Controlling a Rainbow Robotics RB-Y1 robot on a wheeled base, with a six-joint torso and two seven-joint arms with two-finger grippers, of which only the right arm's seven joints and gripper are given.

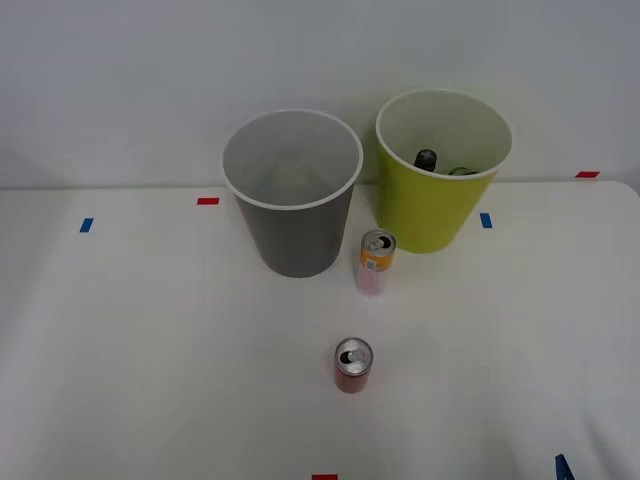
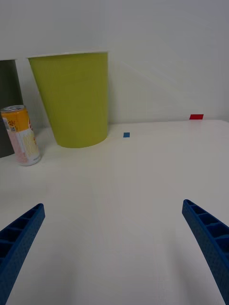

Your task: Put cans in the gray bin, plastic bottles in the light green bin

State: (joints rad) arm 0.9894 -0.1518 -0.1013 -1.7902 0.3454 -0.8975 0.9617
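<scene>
Right gripper (image 2: 114, 238) spread wide, blue ribbed fingers (image 2: 207, 233) far apart at the two corners, nothing between them, low over bare white table (image 2: 143, 190). Ahead of the fingers, the light green bin (image 2: 71, 100) upright on the table, with the orange-and-pale-pink can (image 2: 20, 136) standing just beside its base, a sliver of the gray bin (image 2: 6, 109) behind the can. A small blue tape mark (image 2: 126, 135) near the green bin's foot, a red tape mark (image 2: 196, 116) farther off by the wall.

From the front view: gray bin (image 1: 292, 200) and light green bin (image 1: 440, 180) side by side at the table's far edge, close but apart. Inside the green bin, a black bottle cap (image 1: 426, 158) with a bit of green label beside it. Orange-and-pale-pink can (image 1: 375, 262) upright in front of the gap between the bins. Red can (image 1: 352, 365) upright nearer the robot, well apart from both bins.
</scene>
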